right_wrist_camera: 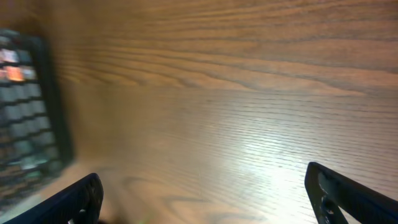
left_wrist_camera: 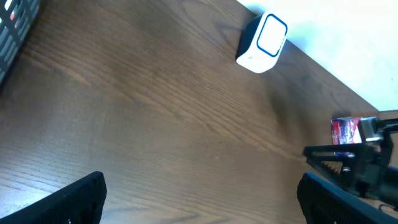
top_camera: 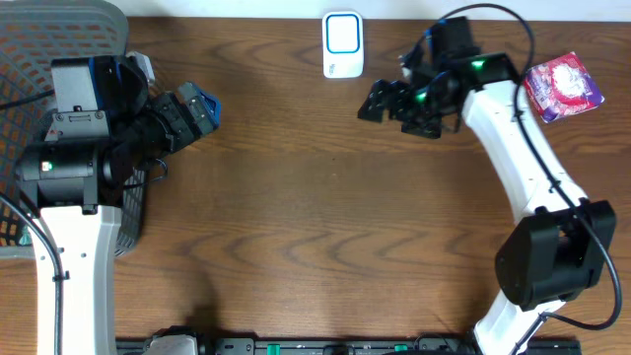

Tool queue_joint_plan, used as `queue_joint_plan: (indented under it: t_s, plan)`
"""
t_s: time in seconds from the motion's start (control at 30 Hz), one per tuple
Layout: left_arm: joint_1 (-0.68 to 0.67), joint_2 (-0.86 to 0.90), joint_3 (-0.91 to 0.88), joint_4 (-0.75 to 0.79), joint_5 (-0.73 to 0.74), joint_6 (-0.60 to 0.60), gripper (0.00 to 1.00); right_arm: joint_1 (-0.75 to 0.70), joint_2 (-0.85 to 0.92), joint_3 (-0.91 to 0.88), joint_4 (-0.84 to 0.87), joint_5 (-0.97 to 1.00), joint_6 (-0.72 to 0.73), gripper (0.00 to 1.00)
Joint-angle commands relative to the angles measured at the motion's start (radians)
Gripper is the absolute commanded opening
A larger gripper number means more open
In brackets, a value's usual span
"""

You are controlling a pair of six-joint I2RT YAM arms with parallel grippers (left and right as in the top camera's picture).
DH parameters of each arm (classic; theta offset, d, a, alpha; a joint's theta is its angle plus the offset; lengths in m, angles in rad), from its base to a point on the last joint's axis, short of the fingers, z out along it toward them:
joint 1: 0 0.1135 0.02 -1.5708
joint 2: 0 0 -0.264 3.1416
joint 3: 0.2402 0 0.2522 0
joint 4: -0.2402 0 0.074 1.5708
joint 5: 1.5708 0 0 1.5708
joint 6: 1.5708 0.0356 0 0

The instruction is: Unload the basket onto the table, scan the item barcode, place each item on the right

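Overhead, one pink packet lies at the table's far right edge, well apart from the one white scanner at the back; one grey basket sits at the left. Two grippers, left gripper and right gripper, gape wide and hold nothing

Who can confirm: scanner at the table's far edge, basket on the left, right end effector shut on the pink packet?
One error: the right end effector is open and empty; the pink packet lies on the table beside the right arm, per the overhead view. The scanner and basket are as stated.
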Motion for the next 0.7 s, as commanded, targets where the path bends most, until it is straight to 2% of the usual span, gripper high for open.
queue_joint_plan:
  t_s: [0.0, 0.57, 0.67]
  plan:
    - [0.004, 0.0, 0.009, -0.002, -0.005, 0.01, 0.98, 0.057, 0.001, -0.002, -0.005, 0.183, -0.026, 0.99]
    - [0.005, 0.0, 0.009, 0.013, -0.005, 0.008, 0.98, 0.095, 0.001, -0.002, -0.001, 0.23, -0.026, 0.99]
    - [0.004, 0.0, 0.009, -0.003, 0.025, -0.05, 0.98, 0.095, 0.001, -0.002, -0.001, 0.23, -0.026, 0.99]
